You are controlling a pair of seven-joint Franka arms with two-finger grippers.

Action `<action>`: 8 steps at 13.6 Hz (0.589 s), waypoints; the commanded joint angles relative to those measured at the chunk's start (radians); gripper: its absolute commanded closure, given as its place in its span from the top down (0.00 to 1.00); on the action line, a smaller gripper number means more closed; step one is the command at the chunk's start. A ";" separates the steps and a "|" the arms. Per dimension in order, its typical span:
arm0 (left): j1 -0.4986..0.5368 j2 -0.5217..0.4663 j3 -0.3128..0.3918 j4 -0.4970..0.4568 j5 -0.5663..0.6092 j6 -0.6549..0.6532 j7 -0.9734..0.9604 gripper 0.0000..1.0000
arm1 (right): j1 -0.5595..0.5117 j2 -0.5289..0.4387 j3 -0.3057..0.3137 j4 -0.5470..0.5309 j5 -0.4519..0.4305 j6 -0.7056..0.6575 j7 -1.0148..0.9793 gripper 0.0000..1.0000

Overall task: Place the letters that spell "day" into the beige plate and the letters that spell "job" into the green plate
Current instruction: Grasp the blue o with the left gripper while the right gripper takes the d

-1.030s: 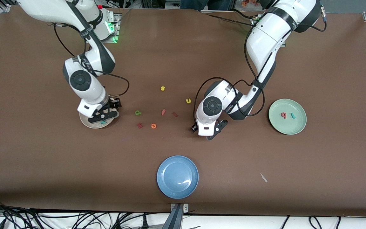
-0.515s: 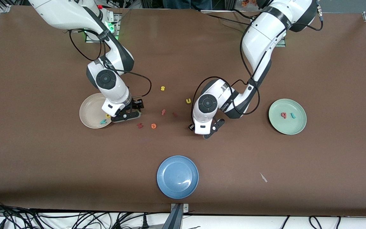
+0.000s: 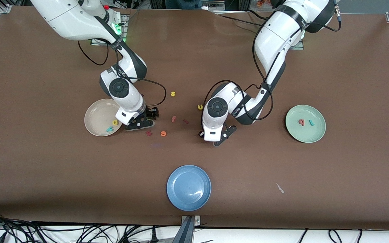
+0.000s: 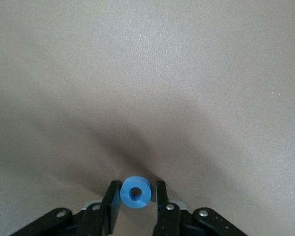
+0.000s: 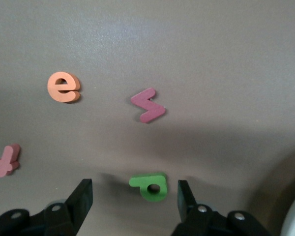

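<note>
the beige plate (image 3: 97, 114) holds the yellow "a" (image 3: 115, 122) and teal "y" (image 3: 109, 128); the green plate (image 3: 312, 133) holds "b" (image 3: 302, 122) and "j" (image 3: 311, 123). the left gripper (image 4: 136, 206) clamps the blue "o" (image 4: 135, 192) on the table; the right gripper's (image 5: 133, 196) fingers stand apart around the green "d" (image 5: 150, 186).

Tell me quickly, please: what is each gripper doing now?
Left gripper: closing around the blue "o".
Right gripper: open, straddling the green "d".

brown table (image 3: 349, 50) under even light, black cables (image 3: 46, 233) along its edge.
</note>
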 commanded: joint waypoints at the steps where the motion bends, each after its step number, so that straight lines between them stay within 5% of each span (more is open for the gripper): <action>1: -0.011 0.021 0.013 0.016 0.028 -0.008 -0.010 0.13 | 0.001 0.005 0.002 -0.022 -0.004 0.048 0.016 0.78; 3: -0.006 0.013 0.015 0.016 0.029 -0.008 -0.010 0.01 | 0.001 0.005 0.001 -0.031 -0.014 0.056 0.015 0.78; 6: 0.058 -0.074 0.007 0.012 0.031 -0.029 0.038 0.00 | -0.001 0.006 -0.004 -0.039 -0.023 0.062 0.015 0.77; 8: 0.139 -0.160 -0.036 0.015 0.016 -0.157 0.149 0.01 | -0.001 0.006 -0.009 -0.054 -0.035 0.085 0.015 0.77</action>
